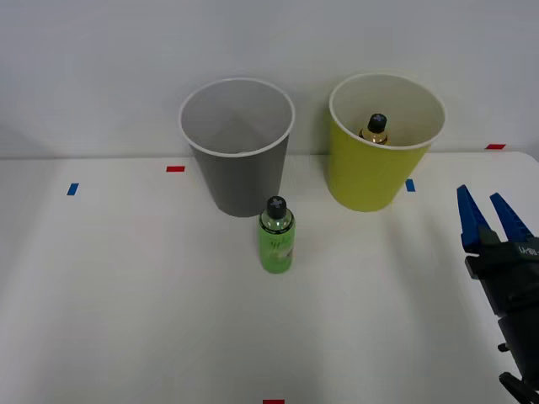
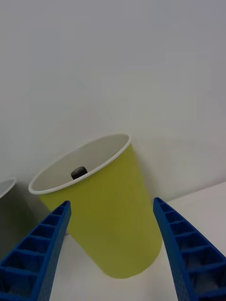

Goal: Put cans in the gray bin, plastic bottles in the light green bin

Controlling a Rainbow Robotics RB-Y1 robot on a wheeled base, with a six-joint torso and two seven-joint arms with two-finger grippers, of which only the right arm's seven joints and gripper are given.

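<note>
A small green plastic bottle (image 1: 277, 235) with a black cap stands upright on the white table, just in front of the gray bin (image 1: 237, 145). To the right of that bin stands the light green bin (image 1: 383, 143) (image 2: 115, 221), and inside it I see a black-capped bottle with a gold neck (image 1: 375, 127), its cap (image 2: 78, 172) sitting below the rim. My right gripper (image 1: 486, 211) (image 2: 110, 244) hovers at the table's right side, right of the light green bin, open and holding nothing. The cans are out of view.
Small red tape marks (image 1: 175, 168) and blue tape marks (image 1: 72, 189) dot the white table (image 1: 126, 295). A plain pale wall rises right behind both bins.
</note>
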